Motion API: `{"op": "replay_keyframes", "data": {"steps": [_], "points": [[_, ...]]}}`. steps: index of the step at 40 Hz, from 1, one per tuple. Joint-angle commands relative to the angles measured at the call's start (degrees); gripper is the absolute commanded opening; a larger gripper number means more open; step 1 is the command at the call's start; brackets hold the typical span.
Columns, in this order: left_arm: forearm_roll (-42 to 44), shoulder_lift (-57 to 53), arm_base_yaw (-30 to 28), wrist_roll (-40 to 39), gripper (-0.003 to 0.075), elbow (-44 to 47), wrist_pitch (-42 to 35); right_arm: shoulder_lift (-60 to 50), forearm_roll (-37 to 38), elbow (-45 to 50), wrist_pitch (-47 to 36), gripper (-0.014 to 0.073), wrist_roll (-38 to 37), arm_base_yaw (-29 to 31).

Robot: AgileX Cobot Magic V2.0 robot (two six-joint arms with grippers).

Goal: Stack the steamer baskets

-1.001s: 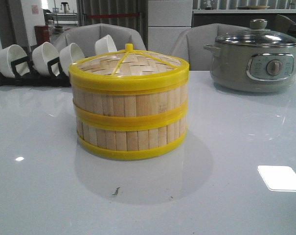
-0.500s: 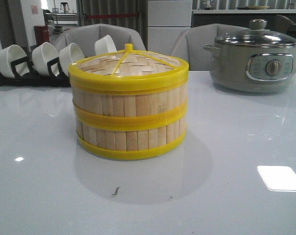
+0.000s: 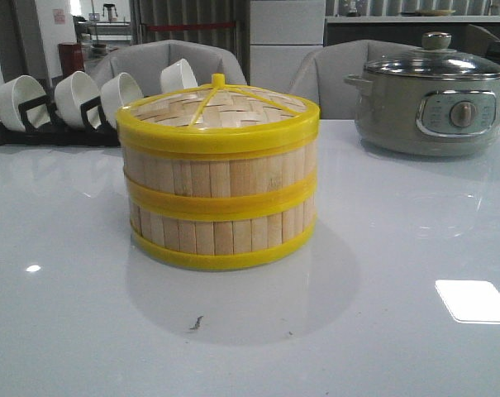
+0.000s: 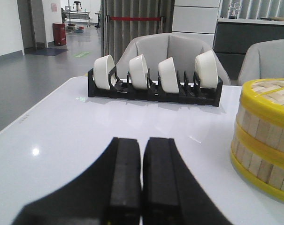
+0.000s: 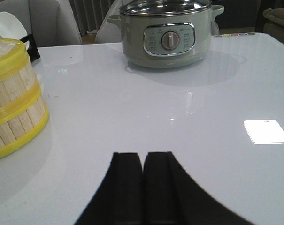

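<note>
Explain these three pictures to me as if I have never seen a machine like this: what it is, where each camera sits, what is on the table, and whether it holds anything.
This is a robot with two arms, each ending in a pair of jaws. One picture looks forward over the white table. The other two come from cameras on the wrists, so the black shapes at the bottom are the left gripper and the right gripper.

In the middle stand the steamer baskets, two stacked with a woven lid on top. Behind them on the left is a black rack of white bowls; on the right is a grey electric pot with a glass lid.

Both pairs of jaws are shut and hold nothing; each is apart from the stack.
</note>
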State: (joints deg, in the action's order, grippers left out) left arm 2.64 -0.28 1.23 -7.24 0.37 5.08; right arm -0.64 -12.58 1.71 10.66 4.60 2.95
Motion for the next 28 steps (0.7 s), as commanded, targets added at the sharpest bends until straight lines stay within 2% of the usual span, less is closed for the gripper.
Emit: {"op": "replay_keyframes", "data": {"steps": [1, 5, 8, 11, 21, 28], "points": [[-0.05, -0.63, -0.14, 0.11, 0.0104, 0.07, -5.08, -1.13, -0.22, -0.83, -5.79, 0.006, 0.17, 0.1], [-0.05, -0.63, -0.14, 0.11, 0.0104, 0.07, -5.08, -0.97, 2.35, -0.83, -6.22, 0.006, -1.04, 0.1], [-0.05, -0.63, -0.14, 0.11, 0.0104, 0.07, -5.08, -0.97, 9.87, -0.83, -6.68, 0.006, -6.58, 0.16], [-0.05, -0.63, -0.14, 0.11, 0.0104, 0.07, -5.08, -0.97, 14.22, -0.83, -6.81, 0.006, -10.2, 0.15], [-0.05, -0.63, -0.14, 0.11, 0.0104, 0.07, -5.08, -0.97, 14.53, -0.83, -9.38, 0.006, -10.89, 0.15], [-0.05, -0.63, -0.14, 0.11, 0.0104, 0.07, -5.08, -0.97, 14.59, -0.83, -6.53, 0.006, -10.84, 0.15]]}}
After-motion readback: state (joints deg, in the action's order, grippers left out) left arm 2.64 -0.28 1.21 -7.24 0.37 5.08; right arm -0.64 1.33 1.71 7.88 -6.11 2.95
